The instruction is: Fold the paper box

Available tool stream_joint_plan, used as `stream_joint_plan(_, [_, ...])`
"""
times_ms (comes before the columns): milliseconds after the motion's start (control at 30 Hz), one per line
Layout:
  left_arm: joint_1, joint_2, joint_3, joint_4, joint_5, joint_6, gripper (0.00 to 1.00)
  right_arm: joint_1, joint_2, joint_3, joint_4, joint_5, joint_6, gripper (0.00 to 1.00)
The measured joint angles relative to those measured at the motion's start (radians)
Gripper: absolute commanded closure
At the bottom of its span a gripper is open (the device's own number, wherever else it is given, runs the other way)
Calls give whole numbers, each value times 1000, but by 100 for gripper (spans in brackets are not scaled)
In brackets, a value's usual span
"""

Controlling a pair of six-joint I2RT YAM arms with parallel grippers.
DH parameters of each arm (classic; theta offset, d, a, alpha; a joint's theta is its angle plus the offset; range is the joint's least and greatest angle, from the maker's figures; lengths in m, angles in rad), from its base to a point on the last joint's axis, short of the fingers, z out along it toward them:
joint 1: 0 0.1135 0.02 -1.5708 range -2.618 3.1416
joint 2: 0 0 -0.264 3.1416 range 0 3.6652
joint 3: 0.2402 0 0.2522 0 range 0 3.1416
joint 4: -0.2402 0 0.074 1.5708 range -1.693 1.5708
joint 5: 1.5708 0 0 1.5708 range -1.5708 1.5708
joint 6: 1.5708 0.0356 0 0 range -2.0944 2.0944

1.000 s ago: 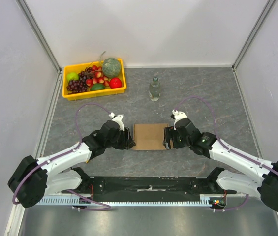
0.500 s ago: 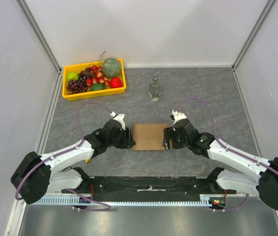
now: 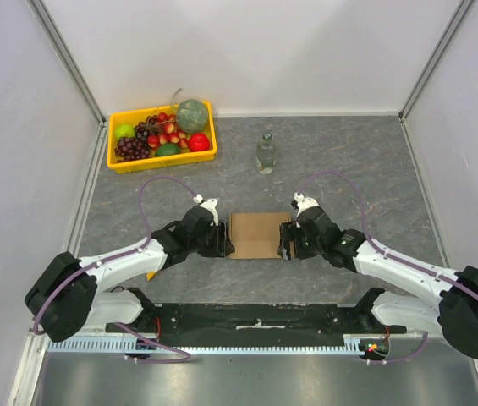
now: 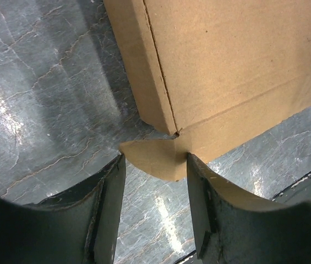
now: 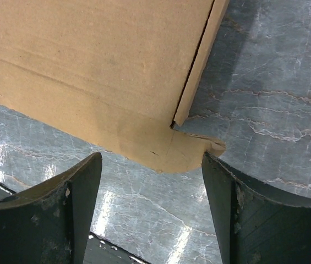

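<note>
The paper box (image 3: 257,234) is a slim brown cardboard box lying flat on the grey table between both arms. My left gripper (image 3: 224,241) sits at its left end, my right gripper (image 3: 286,241) at its right end. In the left wrist view, the box (image 4: 232,60) shows a small rounded corner tab (image 4: 155,159) lying between the tips of my left gripper (image 4: 155,165), whose jaws stand apart around it. In the right wrist view, the box (image 5: 89,55) has a similar tab (image 5: 183,151) that touches only the right-hand finger (image 5: 221,187) of my right gripper (image 5: 152,162), which is wide open.
A yellow tray (image 3: 164,161) full of fruit stands at the back left. A small clear bottle (image 3: 265,154) stands upright behind the box. White walls close in the table on three sides. A black rail (image 3: 255,320) runs along the near edge.
Both grippers have sunk slightly lower at the box's ends. The box itself has not shifted, and neither jaw gap has changed.
</note>
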Motion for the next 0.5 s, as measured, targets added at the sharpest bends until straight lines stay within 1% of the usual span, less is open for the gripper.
stream_joint_plan(367, [0,12,2,19,3,0,45,0,11,-7,28,-18,3,18])
stream_joint_plan(500, [0,-8,10,-7,-15,1,41,0,-22,-7,24,2,-3,15])
